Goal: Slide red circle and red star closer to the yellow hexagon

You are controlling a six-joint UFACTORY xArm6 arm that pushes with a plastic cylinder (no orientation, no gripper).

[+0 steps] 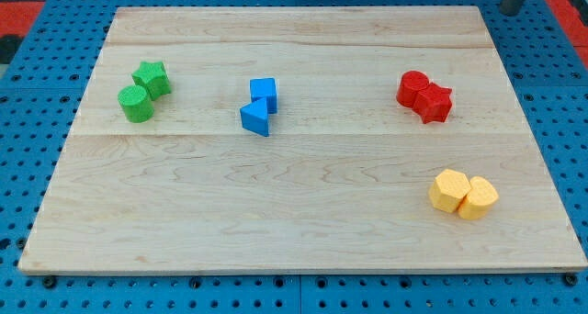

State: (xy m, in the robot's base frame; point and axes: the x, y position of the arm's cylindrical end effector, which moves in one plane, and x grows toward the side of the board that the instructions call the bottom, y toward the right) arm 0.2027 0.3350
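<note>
The red circle (pixel 412 87) and the red star (pixel 435 103) touch each other at the view's right, in the upper half of the wooden board (pixel 294 231). The yellow hexagon (pixel 479 197) lies at the lower right, touching a second yellow block (pixel 448 190) on its right whose shape I cannot make out. The red pair sits above and a little left of the yellow pair, with bare wood between them. My tip (pixel 511 11) shows at the top right corner, just off the board's far edge, well away from all blocks.
A green star (pixel 151 77) and green circle (pixel 136 104) touch at the upper left. A blue cube (pixel 264 92) and blue triangle (pixel 256 118) touch near the upper middle. Blue pegboard (pixel 28 121) surrounds the board.
</note>
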